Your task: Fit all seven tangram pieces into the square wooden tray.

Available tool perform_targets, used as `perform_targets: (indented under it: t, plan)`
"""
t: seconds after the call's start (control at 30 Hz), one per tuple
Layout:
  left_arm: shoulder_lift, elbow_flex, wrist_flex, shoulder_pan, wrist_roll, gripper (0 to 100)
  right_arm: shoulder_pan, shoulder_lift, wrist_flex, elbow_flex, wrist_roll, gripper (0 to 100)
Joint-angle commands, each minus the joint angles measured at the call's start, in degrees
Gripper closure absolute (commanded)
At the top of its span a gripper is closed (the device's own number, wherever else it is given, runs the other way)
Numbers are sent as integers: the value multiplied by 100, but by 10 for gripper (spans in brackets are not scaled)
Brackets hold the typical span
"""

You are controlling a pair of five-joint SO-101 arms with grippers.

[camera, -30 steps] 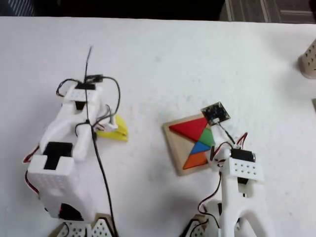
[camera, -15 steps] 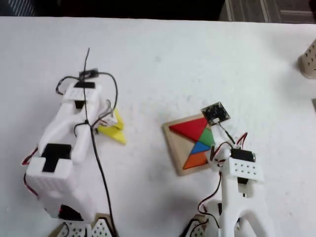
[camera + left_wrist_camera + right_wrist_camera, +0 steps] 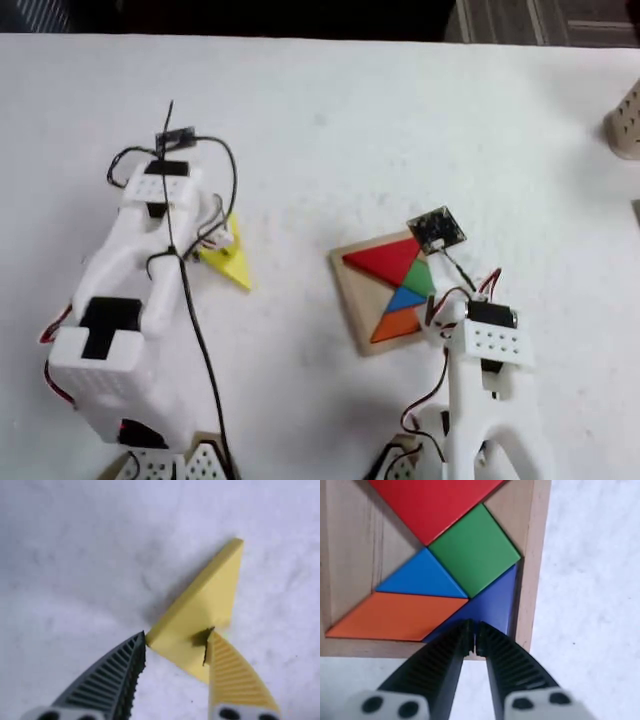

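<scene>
- My left claw (image 3: 175, 639) is open at the yellow triangle (image 3: 205, 595).
- From the high view, that triangle lies on the white surface (image 3: 330, 140), well left of the wooden tray (image 3: 352, 297).
- My right claw (image 3: 474, 630), closed and empty, hovers at the tray's rim beside a dark blue piece (image 3: 495, 605).

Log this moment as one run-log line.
left pincer: open at yellow triangle, outside wooden tray | right pincer: shut, over tray rim by dark blue triangle | tray: five pieces in, bare wood showing
</scene>
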Motion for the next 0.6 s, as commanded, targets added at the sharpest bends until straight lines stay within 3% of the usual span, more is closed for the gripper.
perform_targets:
  t: [0.0, 0.23, 0.57]
  plan:
    - [22, -281, 97, 48, 88, 819, -48, -84, -92, -26, 79, 979]
    - [22, -800, 624, 207, 97, 819, -48, -84, -92, -26, 79, 979]
    - [22, -888, 624, 857, 97, 819, -48, -84, -92, -26, 79, 979]
